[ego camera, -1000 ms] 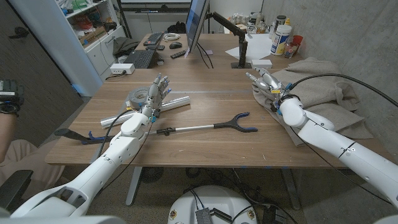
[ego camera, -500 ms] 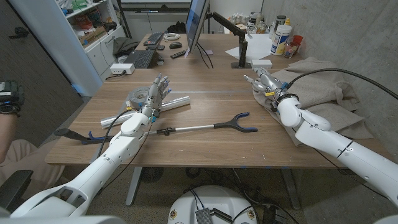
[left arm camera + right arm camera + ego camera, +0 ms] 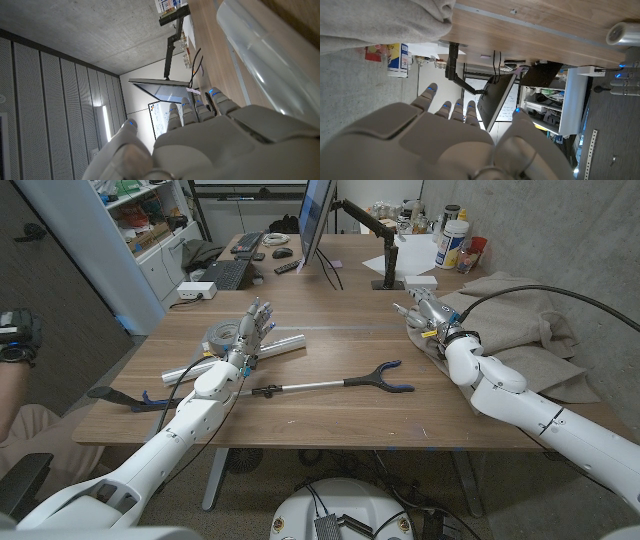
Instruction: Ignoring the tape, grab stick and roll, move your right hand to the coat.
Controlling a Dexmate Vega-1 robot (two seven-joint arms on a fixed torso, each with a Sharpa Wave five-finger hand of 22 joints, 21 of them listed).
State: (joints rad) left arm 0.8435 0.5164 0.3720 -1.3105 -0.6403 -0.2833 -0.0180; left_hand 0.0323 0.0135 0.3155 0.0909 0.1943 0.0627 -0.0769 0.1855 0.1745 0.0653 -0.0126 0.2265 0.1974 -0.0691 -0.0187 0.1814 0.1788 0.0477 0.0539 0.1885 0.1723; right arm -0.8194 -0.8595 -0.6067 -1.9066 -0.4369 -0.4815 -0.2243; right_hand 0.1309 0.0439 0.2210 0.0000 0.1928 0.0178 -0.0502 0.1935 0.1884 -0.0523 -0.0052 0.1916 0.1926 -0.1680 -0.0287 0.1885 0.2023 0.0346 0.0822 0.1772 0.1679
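The stick is a long reacher (image 3: pixel 310 386) with a black handle at the left and a forked blue-black claw (image 3: pixel 387 376), lying across the table's front. A silvery roll (image 3: pixel 285 340) lies behind it, beside grey tape (image 3: pixel 219 335); the roll also shows up close in the left wrist view (image 3: pixel 260 50). My left hand (image 3: pixel 253 328) stands upright over the roll with fingers apart, holding nothing. My right hand (image 3: pixel 424 313) is open at the left edge of the beige coat (image 3: pixel 520 315). In the right wrist view, the coat (image 3: pixel 385 22) lies at the upper left.
A monitor (image 3: pixel 316 215) on an arm, keyboard (image 3: pixel 225 274), remote (image 3: pixel 287 267) and bottles (image 3: pixel 452 240) stand at the table's back. A concrete wall runs along the right. A person's arm with a watch (image 3: pixel 15 340) shows at the left edge.
My right arm has turned a little in place, its hand still open. The left hand, stick and roll have not moved.
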